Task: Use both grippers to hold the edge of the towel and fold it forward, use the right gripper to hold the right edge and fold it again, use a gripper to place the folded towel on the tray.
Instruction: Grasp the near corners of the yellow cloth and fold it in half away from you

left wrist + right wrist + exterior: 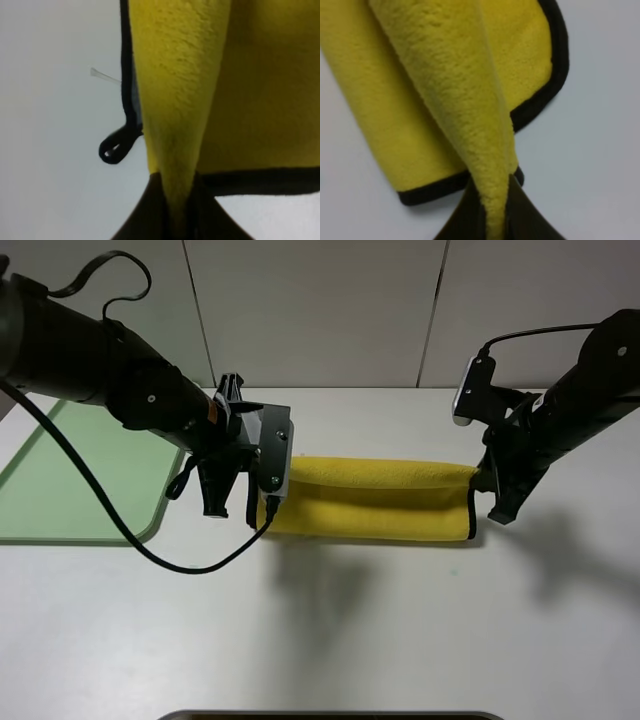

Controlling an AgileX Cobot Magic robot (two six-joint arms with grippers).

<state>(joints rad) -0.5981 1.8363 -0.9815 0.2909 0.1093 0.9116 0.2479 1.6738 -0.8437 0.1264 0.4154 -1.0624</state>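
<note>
- My left claw (176,212) is pinched shut on the plush yellow towel (375,502), fleece squeezed between the black jaws
- My right claw (495,215) clamps the towel's other end
- Towel's a long folded strip with black trim, off the smooth pale-green tray (90,480), near its rounded corner

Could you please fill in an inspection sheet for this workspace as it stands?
Surface: white table.
Job's things: yellow towel doubled over in a long strip on the table; green tray to its left, visible part empty.
Clutter: tiny pale sliver near the towel's black loop, unidentifiable.
Grippers: left gripper and right gripper each shut on one end of the towel.
Cables: black cable from the left arm droops to the table.
Surroundings: pale wall panels behind.
</note>
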